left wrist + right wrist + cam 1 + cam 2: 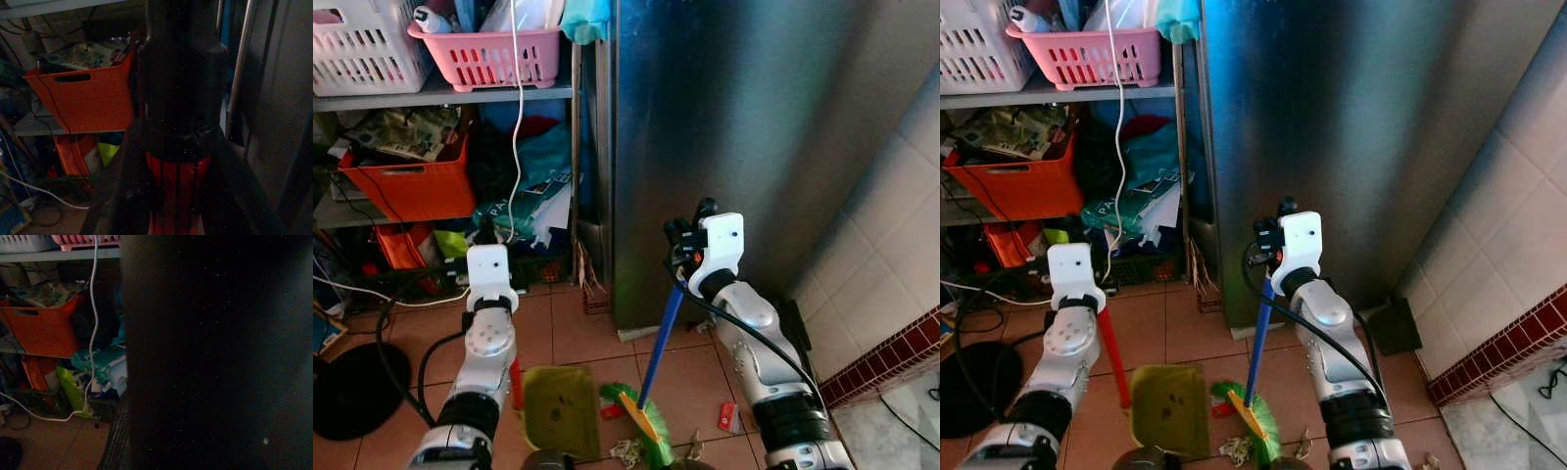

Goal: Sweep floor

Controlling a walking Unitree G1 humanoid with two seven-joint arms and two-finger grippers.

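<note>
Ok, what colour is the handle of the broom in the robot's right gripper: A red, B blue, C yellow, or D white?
B: the right gripper is closed on the broom, whose blue handle slants down to green bristles beside the dustpan.

broom (1255,364): blue handle, green bristles, leaning, head on tiled floor (1185,333) | dustpan (1167,409): olive-green, red handle upright, flat on floor just left of broom head | debris (728,416): red scrap, paper bits near bristles
</note>
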